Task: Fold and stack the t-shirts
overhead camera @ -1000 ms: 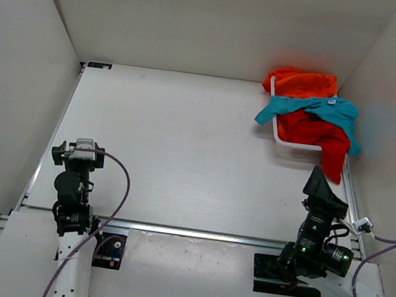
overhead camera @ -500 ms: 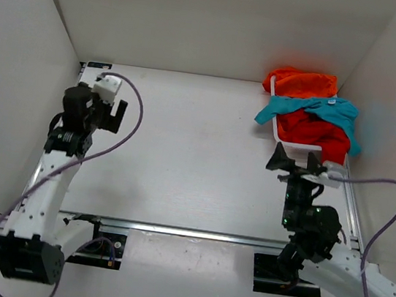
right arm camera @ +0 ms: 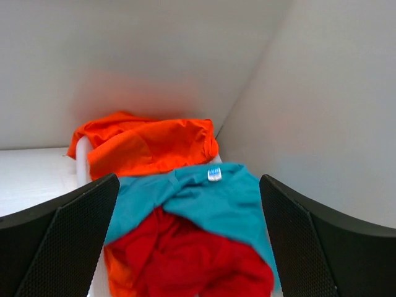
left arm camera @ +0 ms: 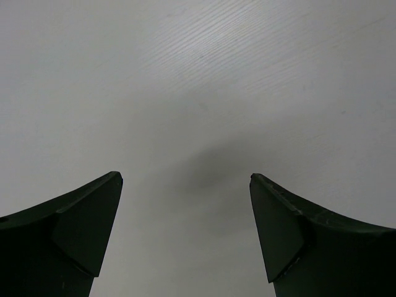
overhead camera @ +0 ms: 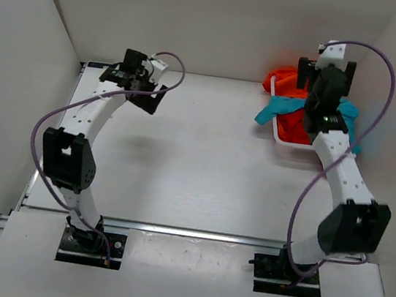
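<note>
Three t-shirts lie piled in a white basket (overhead camera: 281, 141) at the far right. The orange one (overhead camera: 287, 80) is at the back, the teal one (overhead camera: 274, 109) is draped across the middle, and the red one (overhead camera: 298, 127) is in front. In the right wrist view the orange (right arm camera: 148, 145), teal (right arm camera: 204, 201) and red (right arm camera: 185, 260) shirts lie beyond the fingers. My right gripper (overhead camera: 327, 69) (right arm camera: 189, 179) is open and empty, above the pile. My left gripper (overhead camera: 141, 90) (left arm camera: 185, 176) is open and empty over bare table at the back left.
White walls close in the table at the back, left and right; the basket sits in the back right corner against the right wall (right arm camera: 322, 93). A basket rim (right arm camera: 80, 164) shows beside the orange shirt. The table (overhead camera: 197, 156) is white.
Both arms have risen from their folded poses near the bases and reached far out: the left to the back left of the table, the right to above the basket.
</note>
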`<action>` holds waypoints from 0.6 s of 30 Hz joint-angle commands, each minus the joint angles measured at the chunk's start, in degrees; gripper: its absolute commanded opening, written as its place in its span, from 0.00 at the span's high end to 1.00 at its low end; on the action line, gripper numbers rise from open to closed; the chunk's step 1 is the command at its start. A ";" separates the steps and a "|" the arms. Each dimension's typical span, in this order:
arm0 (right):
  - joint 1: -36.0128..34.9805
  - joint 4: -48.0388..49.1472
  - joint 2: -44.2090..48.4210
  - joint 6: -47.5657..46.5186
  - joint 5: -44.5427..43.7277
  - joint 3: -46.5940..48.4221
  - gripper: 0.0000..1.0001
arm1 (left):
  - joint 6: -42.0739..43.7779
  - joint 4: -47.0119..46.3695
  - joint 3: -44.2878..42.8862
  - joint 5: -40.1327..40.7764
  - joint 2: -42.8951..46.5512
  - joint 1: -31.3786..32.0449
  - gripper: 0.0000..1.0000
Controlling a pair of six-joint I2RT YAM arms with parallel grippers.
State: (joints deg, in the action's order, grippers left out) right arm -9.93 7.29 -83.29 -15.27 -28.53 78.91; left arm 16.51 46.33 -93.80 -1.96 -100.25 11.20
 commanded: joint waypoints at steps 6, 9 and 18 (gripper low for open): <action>9.85 -13.17 -17.68 7.16 5.77 14.24 0.25 | -5.00 0.17 -15.00 -9.47 -12.33 5.06 0.05; 13.27 -15.98 -22.60 10.42 5.77 16.70 0.35 | -6.05 -0.09 -17.20 -9.11 -15.84 5.58 0.05; 17.84 -21.27 -29.56 17.55 11.21 18.82 0.20 | -6.05 -0.27 -16.68 -8.60 -17.97 5.85 0.06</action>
State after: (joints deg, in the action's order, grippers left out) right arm 7.20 -13.32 -112.92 -2.04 -21.10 96.40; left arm 10.70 46.46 -109.14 -10.02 -120.03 16.67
